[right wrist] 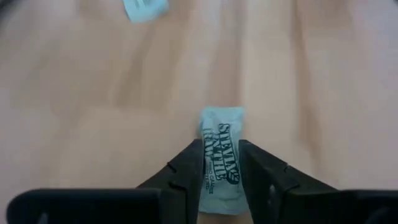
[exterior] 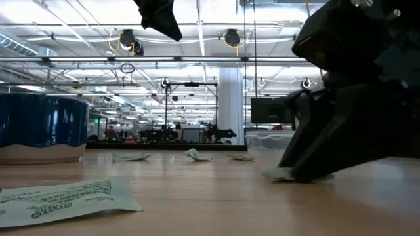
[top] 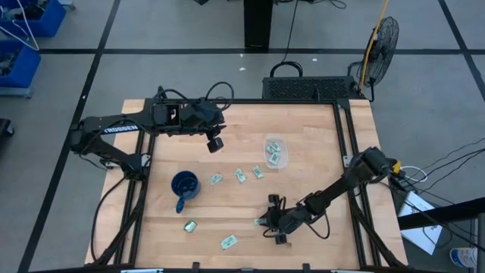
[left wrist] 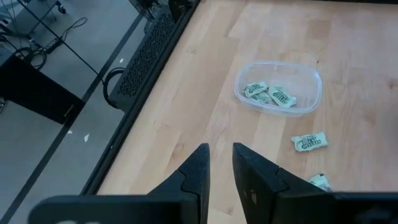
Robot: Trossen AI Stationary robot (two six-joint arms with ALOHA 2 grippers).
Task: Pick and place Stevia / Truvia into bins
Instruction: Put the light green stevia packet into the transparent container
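A pale green and white Stevia packet (right wrist: pixel 221 134) lies flat on the wooden table near its near edge, and my right gripper (right wrist: pixel 221 146) has come down on it (top: pixel 270 221). The clear bin (top: pixel 276 152) stands right of the table's middle with a few packets (left wrist: pixel 267 93) inside. Three more packets (top: pixel 240 175) lie in a row between the bin and the blue mug (top: pixel 184 184). Two others (top: pixel 189 225) (top: pixel 229 242) lie by the near edge. My left gripper (top: pixel 215 144) hangs above the table left of the bin, empty, its fingers a narrow gap apart (left wrist: pixel 221 149). My right gripper has the packet between its two fingers (right wrist: pixel 189 162), which stand at the packet's two long edges. The fingers slant down from the table's right side and lie along the packet. The packet's far end (right wrist: pixel 221 118) sticks out past the fingertips. The packet lies flat on the table (exterior: pixel 275 172).
The blue mug stands left of the middle (exterior: pixel 39 124). A packet (exterior: pixel 65 196) lies close to the low camera. A black frame (top: pixel 345 144) runs round the table's edges. Bare wood lies between the bin and my right gripper.
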